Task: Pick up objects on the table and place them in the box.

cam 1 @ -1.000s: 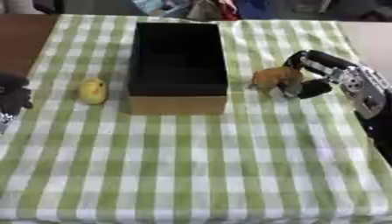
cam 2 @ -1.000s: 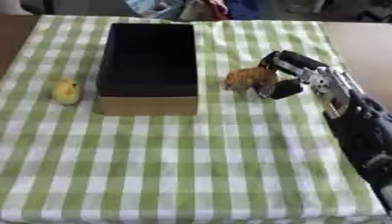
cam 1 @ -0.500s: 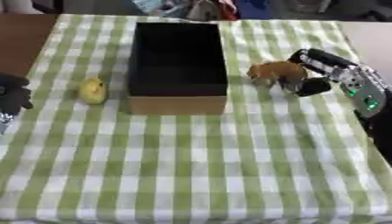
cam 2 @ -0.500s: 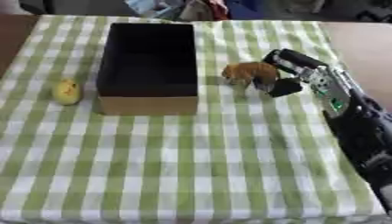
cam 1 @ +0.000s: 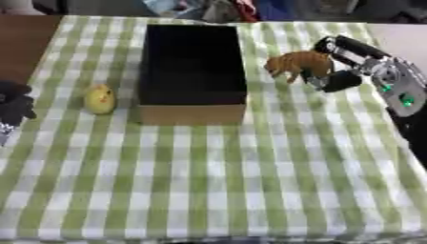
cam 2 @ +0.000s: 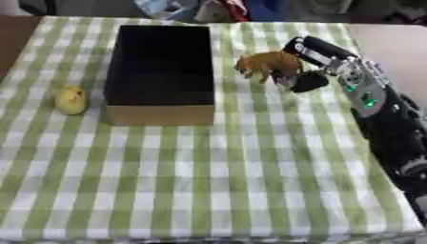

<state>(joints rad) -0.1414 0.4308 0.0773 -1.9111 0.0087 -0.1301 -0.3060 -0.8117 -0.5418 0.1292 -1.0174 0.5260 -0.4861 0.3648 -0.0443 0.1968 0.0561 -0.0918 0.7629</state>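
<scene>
1. Left hand (cam 1: 13, 106): dark, at the table's left edge; finger state cannot be told.
2. Small yellow rounded toy (cam 1: 100, 98): just left of the box; probably light, graspable around its middle.
3. Black-lined cardboard box (cam 1: 192, 113): open, on the green checked cloth.
4. Brown four-legged animal figurine (cam 1: 297, 64): right of the box, apparently rigid and light, pinched at its rear by the right hand (cam 1: 346, 64).

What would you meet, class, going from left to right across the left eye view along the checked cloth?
Left hand at the edge → yellow toy → open box → brown toy animal → right hand holding it.
</scene>
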